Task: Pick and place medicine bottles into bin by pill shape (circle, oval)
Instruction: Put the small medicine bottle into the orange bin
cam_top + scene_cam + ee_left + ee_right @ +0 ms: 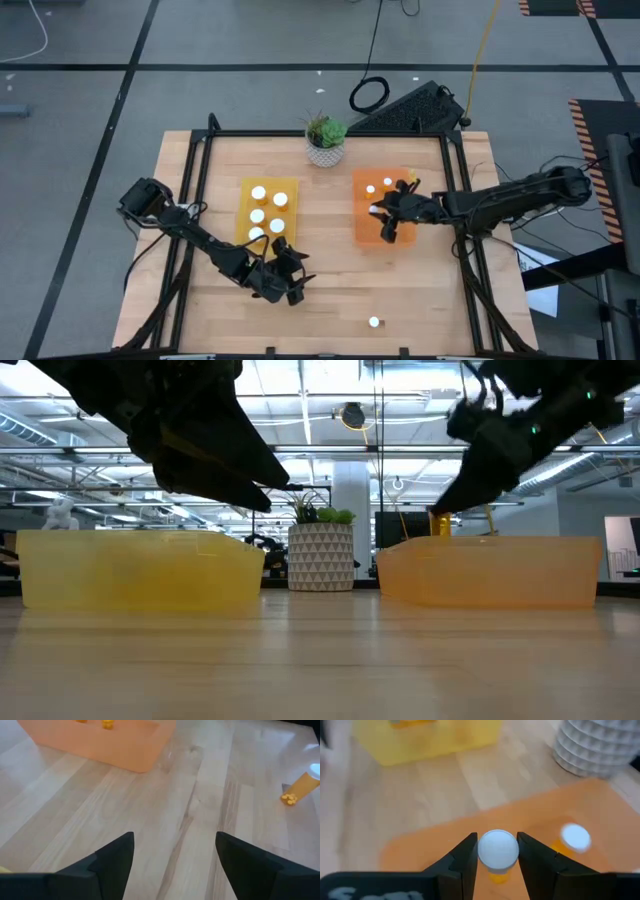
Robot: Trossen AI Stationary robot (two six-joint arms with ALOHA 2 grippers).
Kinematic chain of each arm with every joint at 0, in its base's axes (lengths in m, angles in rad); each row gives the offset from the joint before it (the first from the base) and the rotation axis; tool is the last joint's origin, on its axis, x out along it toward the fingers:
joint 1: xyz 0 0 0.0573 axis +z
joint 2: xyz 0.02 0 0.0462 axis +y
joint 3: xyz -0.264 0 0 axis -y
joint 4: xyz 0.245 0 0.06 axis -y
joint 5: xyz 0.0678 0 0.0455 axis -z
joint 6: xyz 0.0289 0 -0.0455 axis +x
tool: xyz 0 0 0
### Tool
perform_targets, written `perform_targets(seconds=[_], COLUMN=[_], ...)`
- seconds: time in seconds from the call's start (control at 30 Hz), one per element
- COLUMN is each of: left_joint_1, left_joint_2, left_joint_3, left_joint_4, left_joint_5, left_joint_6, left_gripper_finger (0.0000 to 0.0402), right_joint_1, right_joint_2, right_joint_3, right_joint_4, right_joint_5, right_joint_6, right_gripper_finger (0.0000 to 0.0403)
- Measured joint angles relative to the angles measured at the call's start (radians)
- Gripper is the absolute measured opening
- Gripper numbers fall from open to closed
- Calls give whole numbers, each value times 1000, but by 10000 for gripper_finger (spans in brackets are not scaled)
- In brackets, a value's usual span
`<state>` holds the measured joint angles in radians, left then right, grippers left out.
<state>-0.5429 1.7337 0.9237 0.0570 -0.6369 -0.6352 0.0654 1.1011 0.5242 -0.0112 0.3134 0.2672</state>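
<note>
Right hand (497, 865) clamped on white-capped bottle (498, 851) above orange bin (365, 228), left hand (175, 857) apart

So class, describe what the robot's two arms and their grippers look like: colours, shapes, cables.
Both arms are black, slim and jointed, with thin dark cables looping alongside. The left gripper has two flat, wedge-shaped black fingers; the right gripper has matching black fingers with straight inner faces.

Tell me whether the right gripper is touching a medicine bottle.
Touching. The right wrist view shows the right gripper with both fingers pressed against the bottle's white cap, above the orange bin.
</note>
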Motion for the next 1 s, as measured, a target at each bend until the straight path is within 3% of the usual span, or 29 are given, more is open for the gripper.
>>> perform_targets(seconds=[0.33, 0.73, 1.0], left_joint_1=[0, -2, -2], left_joint_2=[0, 0, 0], left_joint_3=[0, -1, -1], left_joint_4=[-1, -1, -1], left_joint_5=[1, 4, 4], left_joint_6=[4, 3, 4], left_gripper_finger=[280, 280, 280], right_joint_1=[-74, -77, -77], right_joint_2=[58, 166, 167], right_joint_3=[-130, -140, -142], right_joint_4=[252, 312, 330], right_joint_5=[-51, -56, -56], right_joint_6=[-13, 8, 7], right_gripper_finger=[121, 123, 167])
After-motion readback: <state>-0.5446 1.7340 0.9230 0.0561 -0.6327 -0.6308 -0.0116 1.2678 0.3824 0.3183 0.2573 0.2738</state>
